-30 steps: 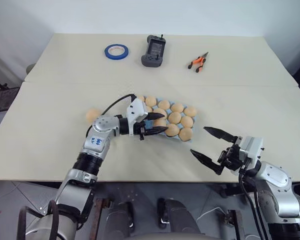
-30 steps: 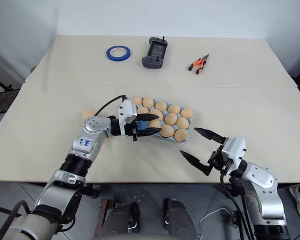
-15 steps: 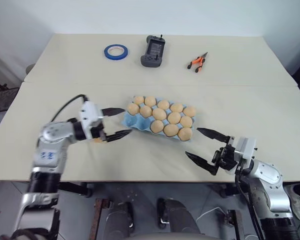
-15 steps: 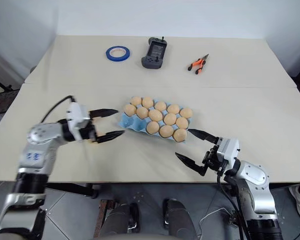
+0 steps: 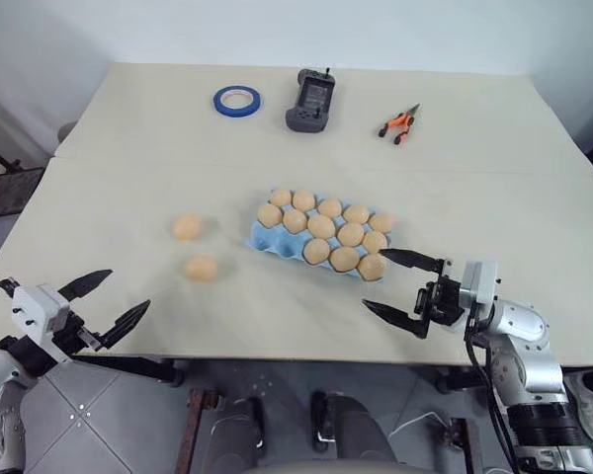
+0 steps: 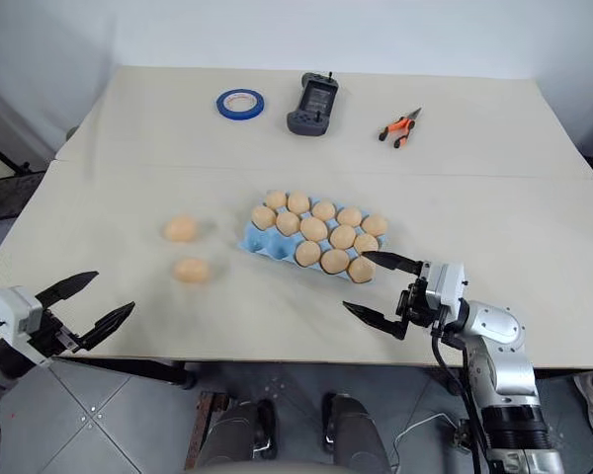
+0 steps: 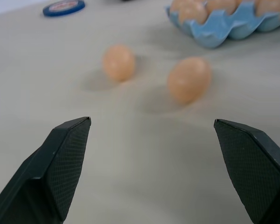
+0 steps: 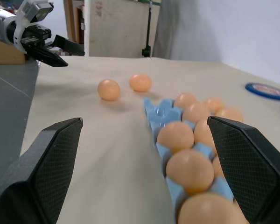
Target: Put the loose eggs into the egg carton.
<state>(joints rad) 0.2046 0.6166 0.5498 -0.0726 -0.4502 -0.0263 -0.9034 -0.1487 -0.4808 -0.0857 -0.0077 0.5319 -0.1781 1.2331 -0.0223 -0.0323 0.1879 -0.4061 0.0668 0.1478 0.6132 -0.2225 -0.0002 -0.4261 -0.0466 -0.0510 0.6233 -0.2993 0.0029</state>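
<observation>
We are seeing two loose eggs (image 5: 188,227) (image 5: 202,268) lying at nine o'clock of the egg carton (image 5: 262,237), left gripper (image 5: 107,301) and right gripper (image 5: 400,286) both gaping wide, holding nothing.

Beige table (image 5: 109,188): egg carton (image 5: 321,235), two loose eggs (image 5: 187,227), tape roll (image 5: 236,99), controller (image 5: 311,100), pliers (image 5: 398,123).

Bright, even light; soft shadows

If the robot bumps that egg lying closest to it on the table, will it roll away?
Probably, yes. The nearer loose egg is a smooth oval lying on the flat bare table, with nothing around it to stop it. Being egg-shaped, it would likely wobble in a curve. It may crack if squeezed hard.
</observation>
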